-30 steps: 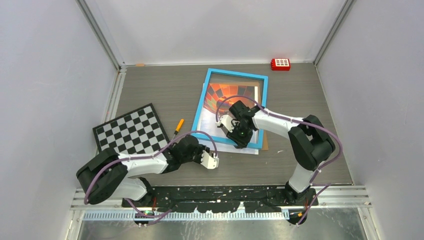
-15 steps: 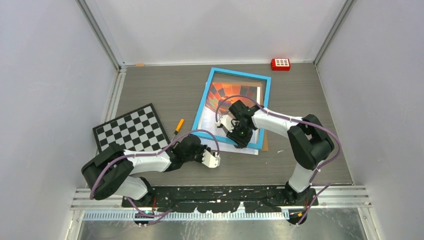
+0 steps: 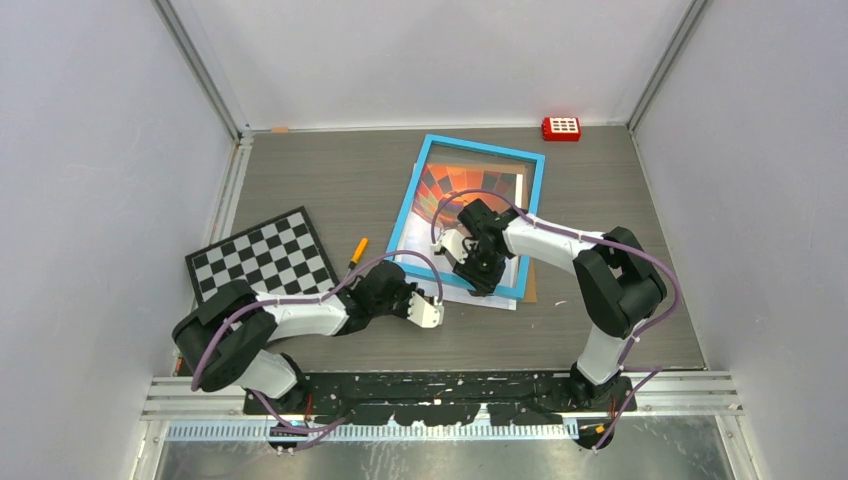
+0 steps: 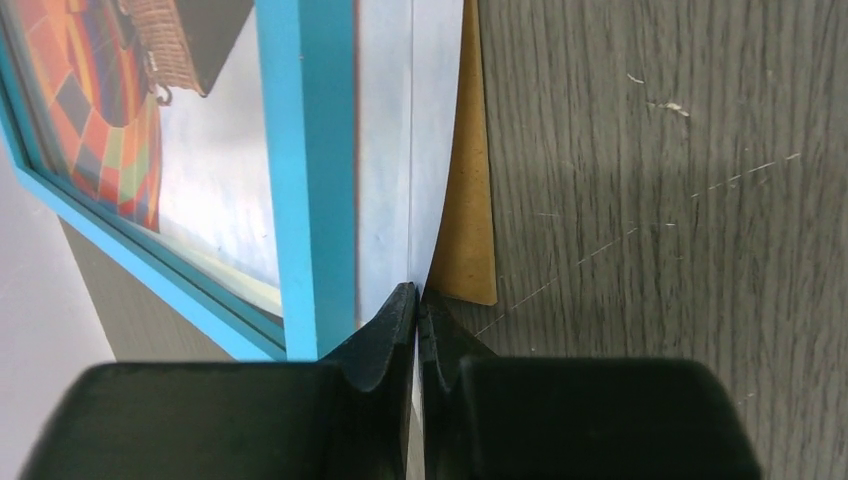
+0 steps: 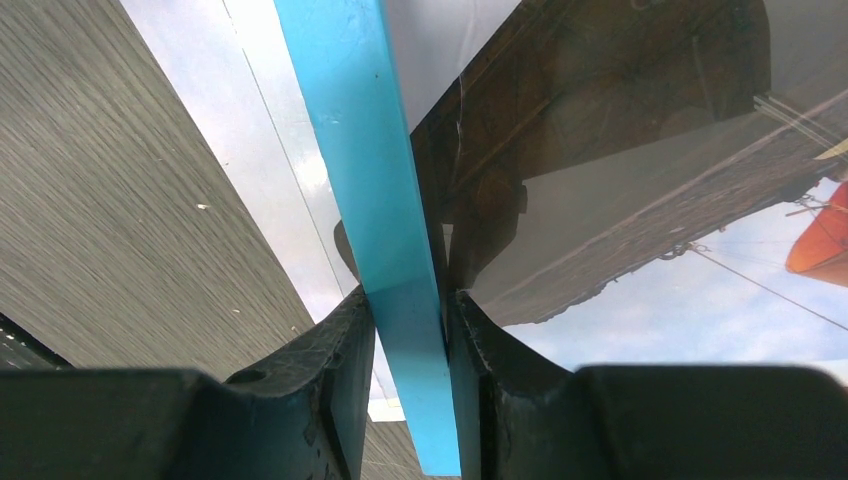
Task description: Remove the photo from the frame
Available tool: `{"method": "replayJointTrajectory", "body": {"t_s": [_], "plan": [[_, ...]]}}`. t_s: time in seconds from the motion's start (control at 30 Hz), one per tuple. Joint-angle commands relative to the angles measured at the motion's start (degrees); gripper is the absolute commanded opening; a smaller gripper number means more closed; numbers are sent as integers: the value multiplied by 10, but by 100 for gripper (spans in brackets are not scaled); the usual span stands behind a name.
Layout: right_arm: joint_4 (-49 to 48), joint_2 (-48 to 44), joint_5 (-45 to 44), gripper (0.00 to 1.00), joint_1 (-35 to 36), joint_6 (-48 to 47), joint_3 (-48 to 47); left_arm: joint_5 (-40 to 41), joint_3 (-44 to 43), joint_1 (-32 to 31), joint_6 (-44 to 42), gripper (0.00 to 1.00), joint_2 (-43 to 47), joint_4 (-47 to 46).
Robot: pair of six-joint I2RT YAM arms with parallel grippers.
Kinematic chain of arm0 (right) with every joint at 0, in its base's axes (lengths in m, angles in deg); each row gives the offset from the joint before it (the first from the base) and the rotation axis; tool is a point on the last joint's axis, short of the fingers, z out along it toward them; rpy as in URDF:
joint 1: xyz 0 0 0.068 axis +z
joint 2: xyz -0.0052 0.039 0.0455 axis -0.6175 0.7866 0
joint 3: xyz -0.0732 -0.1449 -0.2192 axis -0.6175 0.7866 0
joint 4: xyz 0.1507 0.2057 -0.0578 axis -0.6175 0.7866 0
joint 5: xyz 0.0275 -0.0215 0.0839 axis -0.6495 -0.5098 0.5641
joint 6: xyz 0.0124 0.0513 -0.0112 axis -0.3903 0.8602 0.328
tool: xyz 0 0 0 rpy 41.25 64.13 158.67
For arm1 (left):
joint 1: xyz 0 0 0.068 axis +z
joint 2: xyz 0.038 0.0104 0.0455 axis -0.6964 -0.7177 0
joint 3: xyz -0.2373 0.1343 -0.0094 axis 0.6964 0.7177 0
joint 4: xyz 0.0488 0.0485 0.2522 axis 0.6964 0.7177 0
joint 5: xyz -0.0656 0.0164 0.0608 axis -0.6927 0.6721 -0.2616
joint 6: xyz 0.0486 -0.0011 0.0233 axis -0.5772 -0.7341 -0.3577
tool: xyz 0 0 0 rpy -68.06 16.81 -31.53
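Left wrist view showed the left gripper (image 4: pixel 416 300) pressed together on the white margin of the photo (image 4: pixel 385 150), which protruded past the frame (image 4: pixel 305 150) onto the table (image 4: pixel 650 250), while the right gripper (image 5: pixel 408 310) pinched the frame; photo judged partly withdrawn, mostly inside, full extraction outstanding.

Balloon photo (image 4: pixel 385 150) – edge protruding – beneath blue frame (image 4: pixel 305 150).

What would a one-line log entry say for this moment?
left gripper: shut on photo edge | right gripper: clamped on frame rail | photo: protrudes past frame
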Motion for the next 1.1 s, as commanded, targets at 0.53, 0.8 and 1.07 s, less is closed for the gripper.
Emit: {"method": "replayJointTrajectory", "body": {"t_s": [0.53, 0.8, 1.07], "plan": [[47, 50, 30, 36, -4, -12, 3, -53, -56, 9, -46, 0, -68, -23], [71, 37, 43, 38, -10, 13, -30, -75, -52, 9, -13, 0, -5, 30], [121, 16, 88, 56, -35, 41, -90, -159, -78, 11, -6, 0, 96, 210]]}}
